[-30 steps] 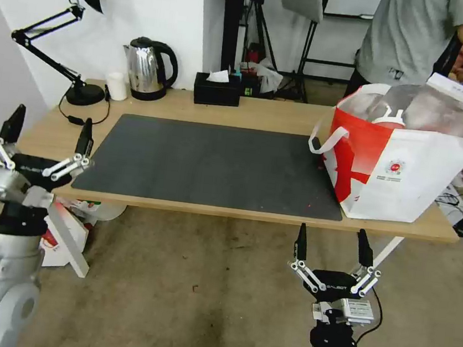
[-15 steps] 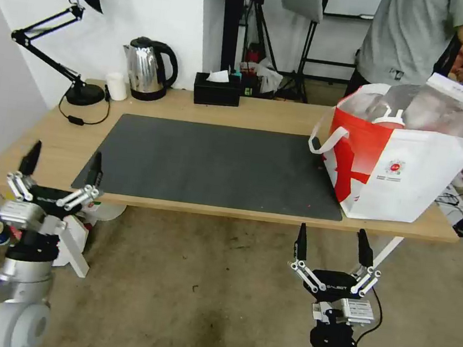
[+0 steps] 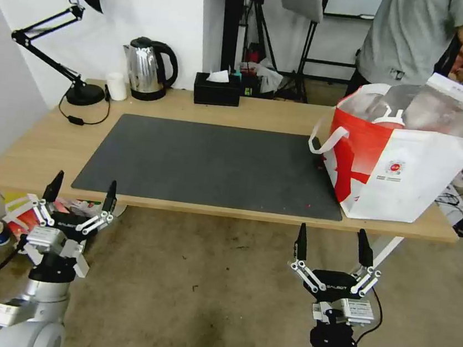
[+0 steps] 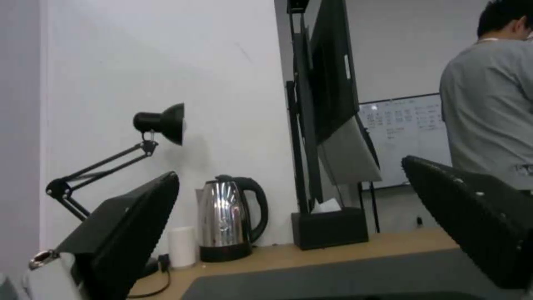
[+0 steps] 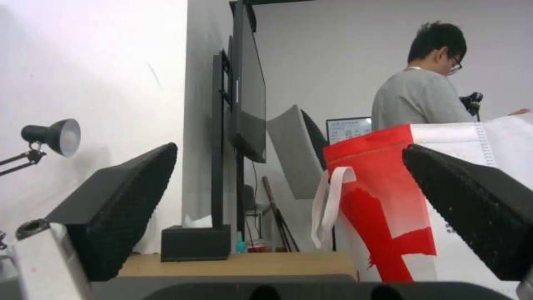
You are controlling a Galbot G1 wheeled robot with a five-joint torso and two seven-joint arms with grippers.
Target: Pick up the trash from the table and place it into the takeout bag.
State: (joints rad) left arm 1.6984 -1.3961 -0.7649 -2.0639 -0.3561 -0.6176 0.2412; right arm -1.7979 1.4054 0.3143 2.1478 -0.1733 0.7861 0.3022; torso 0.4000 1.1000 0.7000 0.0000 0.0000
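surface: light-wood surface with dark grey mat; no trash lying on mat or wood.
takeout bag: white-and-red takeout bag stands upright at the right end of the surface, one corner on the mat, mouth open, foil lining showing.
trash: red drink cup with white lid and straw sits inside the bag near its rim; the other containers can't be made out in the bag, too hidden to tell.
left gripper: left gripper above table height, at the near-left edge of the surface, jaws spread, nothing between them.
right gripper: right gripper above table height, in front of the near edge, near the bag, jaws spread and empty.
other items: steel kettle, black tissue box, desk lamp along the far edge, untouched.
progress: judged done or nearly so; nothing left on the surface to pick up, both arms parked clear.
left to do: likely nothing; can't confirm all three pieces are in the bag.
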